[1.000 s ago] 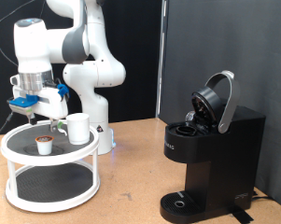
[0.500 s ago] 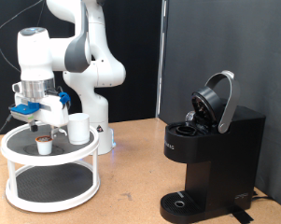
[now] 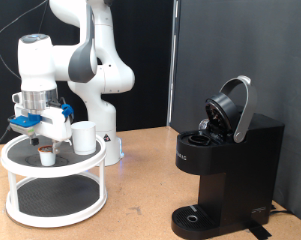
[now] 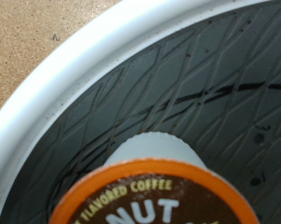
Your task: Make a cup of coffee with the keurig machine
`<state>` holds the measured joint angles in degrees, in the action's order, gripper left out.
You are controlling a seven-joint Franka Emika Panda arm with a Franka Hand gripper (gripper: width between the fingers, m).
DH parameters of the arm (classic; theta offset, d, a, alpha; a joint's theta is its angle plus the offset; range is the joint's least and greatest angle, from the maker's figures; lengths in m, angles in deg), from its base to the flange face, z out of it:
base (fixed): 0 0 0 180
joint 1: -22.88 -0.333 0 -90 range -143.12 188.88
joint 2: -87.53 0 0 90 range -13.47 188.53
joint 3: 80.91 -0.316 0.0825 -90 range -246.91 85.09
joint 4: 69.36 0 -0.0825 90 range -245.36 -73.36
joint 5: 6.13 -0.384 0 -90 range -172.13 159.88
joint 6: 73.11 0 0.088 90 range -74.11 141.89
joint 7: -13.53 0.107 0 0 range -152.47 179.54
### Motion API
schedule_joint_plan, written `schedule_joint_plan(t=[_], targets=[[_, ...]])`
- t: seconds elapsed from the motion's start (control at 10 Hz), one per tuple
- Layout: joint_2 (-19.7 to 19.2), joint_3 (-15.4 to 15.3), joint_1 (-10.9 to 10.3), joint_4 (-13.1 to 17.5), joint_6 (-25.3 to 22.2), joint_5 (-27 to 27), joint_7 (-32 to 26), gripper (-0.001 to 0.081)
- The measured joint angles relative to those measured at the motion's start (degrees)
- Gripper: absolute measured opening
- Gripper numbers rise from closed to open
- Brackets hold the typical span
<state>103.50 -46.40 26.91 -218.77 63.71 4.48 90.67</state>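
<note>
A small coffee pod (image 3: 47, 155) with an orange rim and a dark printed top stands on the upper tier of a white round stand (image 3: 20, 168). My gripper (image 3: 47, 140) hangs just above the pod, open, with nothing between its fingers. The white cup (image 3: 84, 137) stands on the same tier, to the exterior view's right of the pod. The black keurig machine (image 3: 228, 168) stands at the exterior view's right with its lid (image 3: 230, 104) raised. In the wrist view the pod (image 4: 154, 198) fills the near edge above the black ribbed mat (image 4: 205, 84); my fingers do not show there.
The stand has a second, lower tier (image 3: 52, 205) with a black mat. Its white rim shows in the wrist view (image 4: 70, 70). The arm's white base (image 3: 102, 100) rises behind the stand. A dark wall panel (image 3: 240, 50) stands behind the machine.
My gripper has come down, closing in on the pod. The cup, pod and machine have not moved.
</note>
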Motion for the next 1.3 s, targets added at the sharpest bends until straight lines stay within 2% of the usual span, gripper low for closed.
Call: schedule_joint_plan(t=[0.5,0.6,0.7,0.8,0.9,1.1,1.3], targets=[[-1.2,0.0,0.0,0.0,0.7,-1.2,-0.2,0.0734],[-1.2,0.0,0.0,0.1,0.7,-1.2,-0.2,0.0629],[-1.2,0.0,0.0,0.1,0.7,-1.2,-0.2,0.045],[-1.2,0.0,0.0,0.2,0.7,-1.2,-0.2,0.045],[-1.3,0.0,0.0,0.2,0.7,-1.2,-0.2,0.0388],[-1.3,0.0,0.0,0.4,0.5,-1.2,-0.2,0.0388],[-1.3,0.2,0.0,1.4,-1.8,-2.0,-2.0,0.0388]])
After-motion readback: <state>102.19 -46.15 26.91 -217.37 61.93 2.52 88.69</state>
